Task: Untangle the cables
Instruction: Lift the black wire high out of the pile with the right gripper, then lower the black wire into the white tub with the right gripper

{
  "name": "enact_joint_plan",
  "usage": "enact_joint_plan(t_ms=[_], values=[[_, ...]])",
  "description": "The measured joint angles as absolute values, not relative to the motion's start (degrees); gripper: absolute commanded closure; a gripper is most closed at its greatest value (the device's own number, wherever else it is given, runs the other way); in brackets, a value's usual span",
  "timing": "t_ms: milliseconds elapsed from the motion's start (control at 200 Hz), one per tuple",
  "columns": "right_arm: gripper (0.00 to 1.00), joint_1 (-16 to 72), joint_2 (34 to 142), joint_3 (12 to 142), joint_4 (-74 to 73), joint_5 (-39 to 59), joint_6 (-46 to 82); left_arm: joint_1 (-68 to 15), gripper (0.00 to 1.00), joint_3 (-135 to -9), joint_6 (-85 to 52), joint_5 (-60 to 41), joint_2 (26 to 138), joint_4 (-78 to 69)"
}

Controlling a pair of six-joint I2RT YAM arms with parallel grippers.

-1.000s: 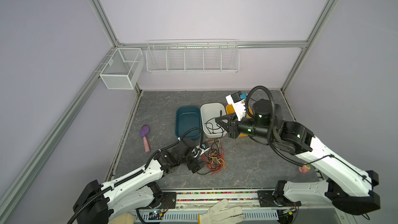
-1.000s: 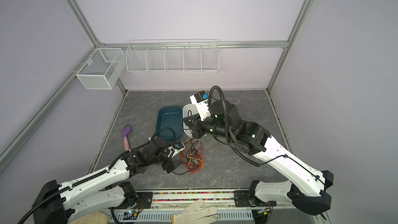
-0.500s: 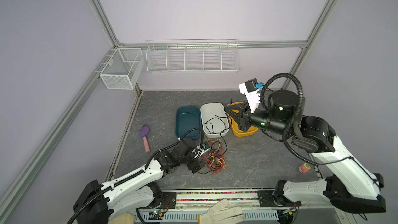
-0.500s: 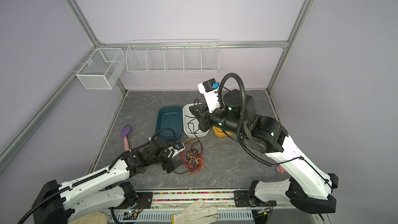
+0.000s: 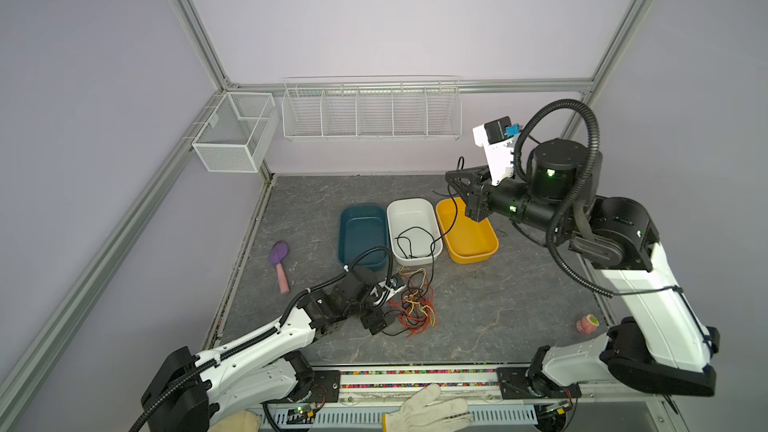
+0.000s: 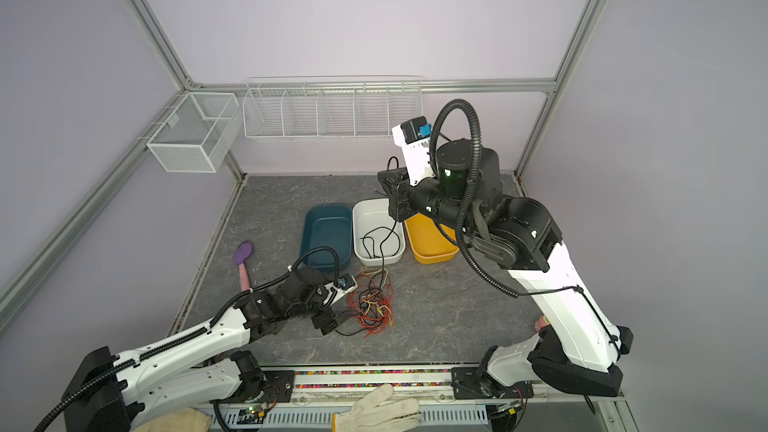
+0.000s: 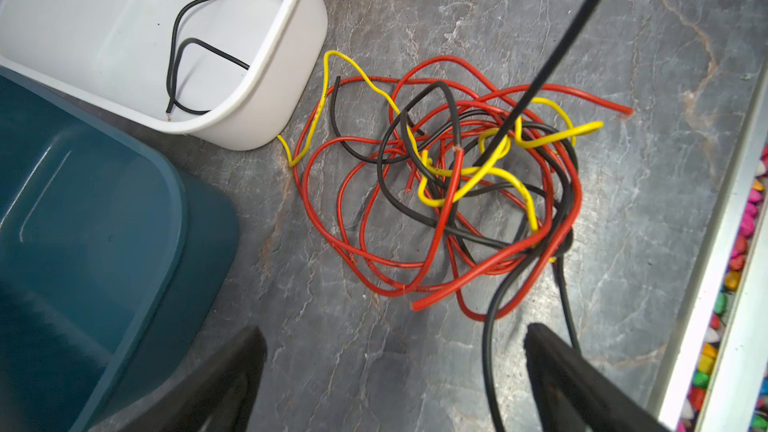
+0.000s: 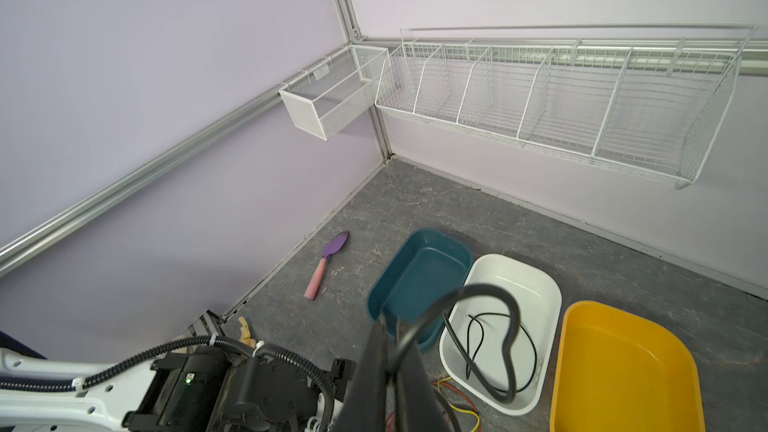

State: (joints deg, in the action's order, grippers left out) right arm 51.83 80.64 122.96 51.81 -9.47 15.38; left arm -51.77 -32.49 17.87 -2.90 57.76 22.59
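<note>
Centrally, white bin holding black loops, right pincer clenching cable, left pincer released

The cables wore smooth, faintly glossy insulation in red, black and yellow. Just beyond the left tool, the white tub and teal tub looked like glossy moulded plastic. The surface under it was matt, stone-veined grey. The wire baskets were white-coated metal.
</note>
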Motion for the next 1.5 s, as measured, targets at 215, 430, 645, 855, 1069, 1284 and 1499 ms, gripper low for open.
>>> enact_joint_plan(t_ms=[215, 430, 645, 855, 1069, 1284, 1499], values=[[0.93, 51.42, 86.50, 136.77, 56.18, -9.23, 14.90, -51.77, 0.03, -32.49, 17.96, -2.87, 58.22, 22.59], [0.93, 50.61, 88.01, 140.66, 56.47, -8.84, 13.61, -51.77, 0.03, -32.56, 18.06, -2.87, 58.48, 22.61], [0.93, 46.44, 90.26, 138.85, 55.92, -7.64, 11.75, -51.77, 0.01, -32.58, 18.06, -2.87, 58.17, 22.61], [0.93, 42.04, 95.50, 137.73, 54.78, -3.27, 11.29, -51.77, 0.00, -32.58, 18.09, -2.76, 56.95, 22.55], [0.93, 39.24, 96.51, 131.13, 51.27, 0.16, 11.22, -51.79, 0.01, -31.68, 18.85, -1.17, 52.64, 20.40], [0.93, 37.52, 94.13, 116.88, 41.82, 2.50, 10.68, -51.94, 0.00, -27.57, 22.09, 0.54, 44.60, 16.12], [0.93, 35.57, 94.11, 107.15, 34.15, 4.80, 10.90, -52.86, 0.00, -24.88, 25.39, 2.00, 40.10, 14.06]])
